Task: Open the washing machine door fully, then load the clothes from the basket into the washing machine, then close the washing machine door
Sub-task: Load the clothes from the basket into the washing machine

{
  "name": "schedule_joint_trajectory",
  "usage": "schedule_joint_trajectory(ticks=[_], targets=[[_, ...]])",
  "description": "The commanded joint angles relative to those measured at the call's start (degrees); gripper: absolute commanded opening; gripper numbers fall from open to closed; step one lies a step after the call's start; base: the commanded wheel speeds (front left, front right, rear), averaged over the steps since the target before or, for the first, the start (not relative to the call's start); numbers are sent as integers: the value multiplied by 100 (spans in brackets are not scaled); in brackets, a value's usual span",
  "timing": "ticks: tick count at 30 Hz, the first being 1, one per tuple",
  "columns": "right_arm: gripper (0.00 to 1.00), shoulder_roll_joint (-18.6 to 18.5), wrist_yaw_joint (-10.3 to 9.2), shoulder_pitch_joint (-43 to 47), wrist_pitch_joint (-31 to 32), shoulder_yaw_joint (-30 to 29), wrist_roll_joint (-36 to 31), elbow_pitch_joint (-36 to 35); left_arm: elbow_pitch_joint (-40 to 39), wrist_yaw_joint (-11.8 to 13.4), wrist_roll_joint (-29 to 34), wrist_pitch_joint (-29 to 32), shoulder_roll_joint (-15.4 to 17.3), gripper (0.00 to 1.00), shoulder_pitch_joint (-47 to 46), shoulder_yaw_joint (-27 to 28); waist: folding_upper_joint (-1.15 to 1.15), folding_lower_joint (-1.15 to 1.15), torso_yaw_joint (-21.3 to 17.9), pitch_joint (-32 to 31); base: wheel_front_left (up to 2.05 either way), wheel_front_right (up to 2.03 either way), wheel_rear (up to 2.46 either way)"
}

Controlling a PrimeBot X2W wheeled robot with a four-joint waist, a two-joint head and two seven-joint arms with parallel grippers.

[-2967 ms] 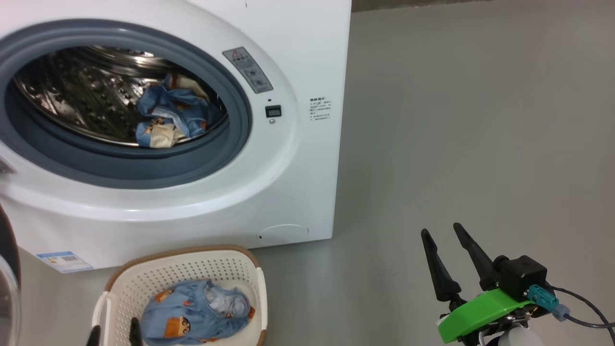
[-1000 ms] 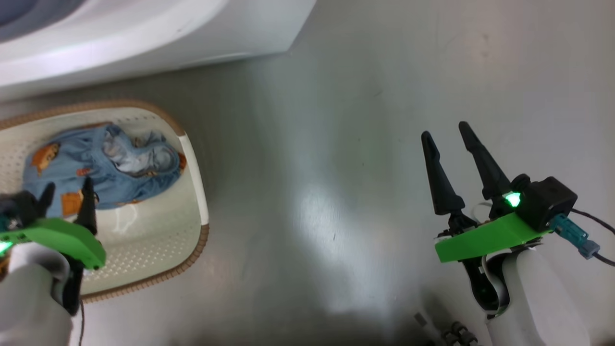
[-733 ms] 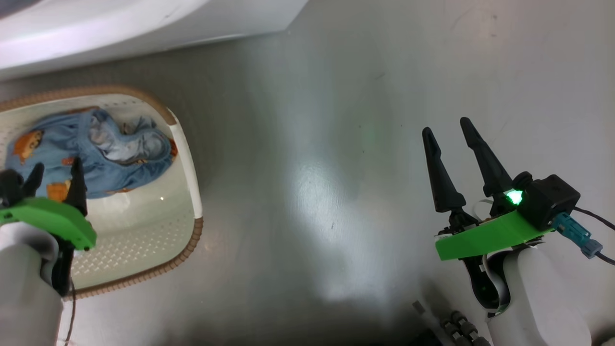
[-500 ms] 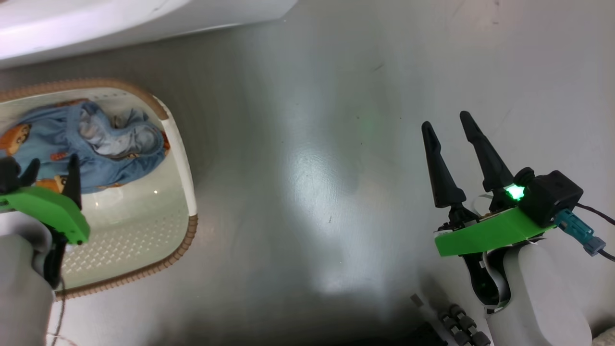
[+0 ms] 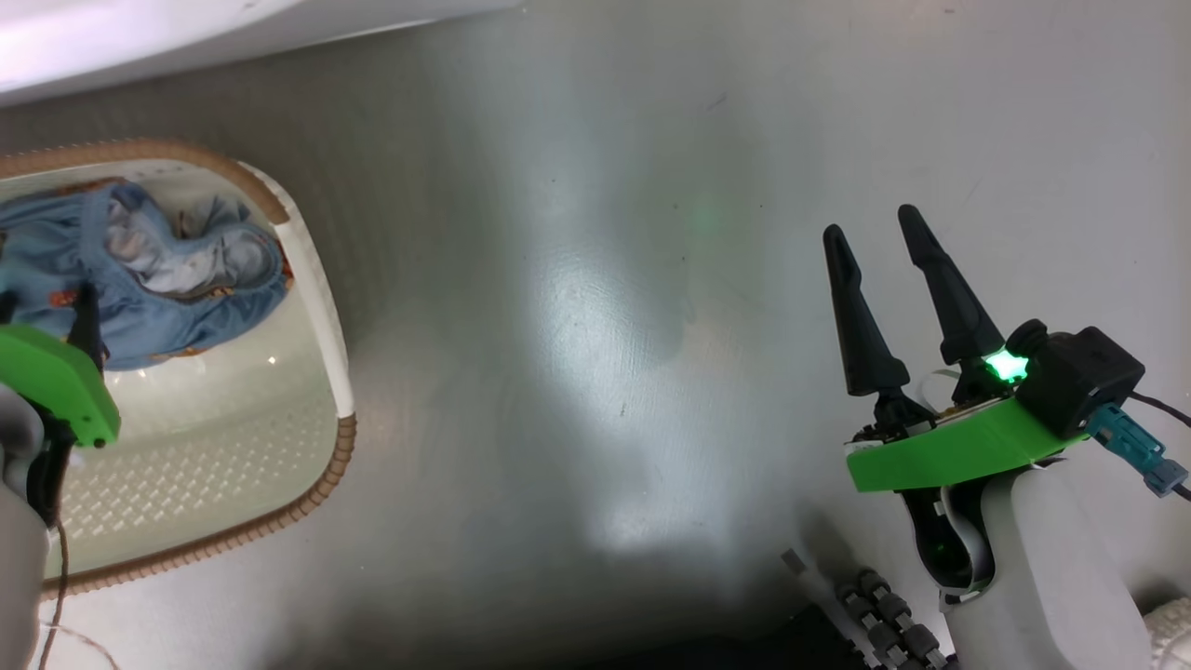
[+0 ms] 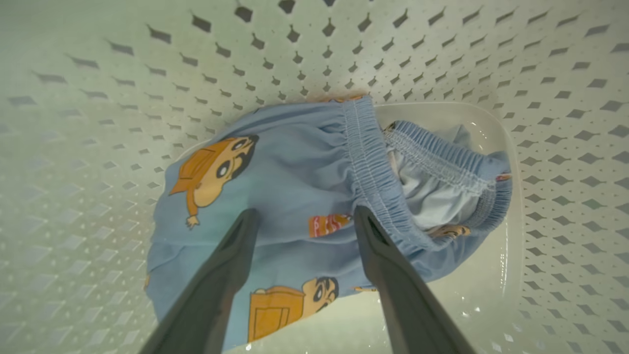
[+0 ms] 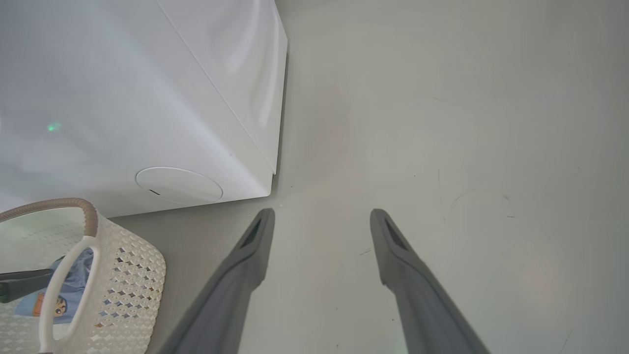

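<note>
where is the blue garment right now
The blue garment lies bunched inside the basket at the head view's far left, on the floor beside the washing machine, with the open left claw poised over it.

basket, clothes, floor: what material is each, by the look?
Basket: likely moulded plastic, cream, slightly glossy; regular punched holes and glints on the smooth base. Its brown rim has a ribbed, woven look, and could be plastic too.
Clothes: soft matte fabric, light blue with printed figures; it shows folds and a gathered elastic waistband.
Floor: smooth grey semi-gloss, perhaps coated concrete; it shows blurred reflections.
</note>
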Motion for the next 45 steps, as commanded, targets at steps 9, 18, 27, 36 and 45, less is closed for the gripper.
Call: schedule_joint_trajectory(ticks=[9, 18, 27, 36, 45], targets=[[100, 23, 9, 219, -28, 101, 50, -261, 134, -14, 104, 138, 373, 100, -198, -75, 0, 0, -24, 265, 0, 0, 0], [100, 23, 9, 237, -28, 132, 114, -363, 221, -8, 107, 244, 390, 77, -337, -165, 0, 0, -66, 439, 0, 0, 0], [100, 23, 9, 132, -28, 121, 160, -306, 250, -10, 12, -112, 294, 0, -247, -164, 0, 0, -41, 271, 0, 0, 0], [100, 23, 9, 60, -28, 79, 154, -211, 149, -12, -74, -687, 165, 0, 43, -126, 0, 0, 60, -266, 0, 0, 0], [100, 23, 9, 99, -28, 8, 70, -31, -1118, 220, -32, -803, 98, 0, 807, 335, 0, 0, 327, -1103, 0, 0, 0]])
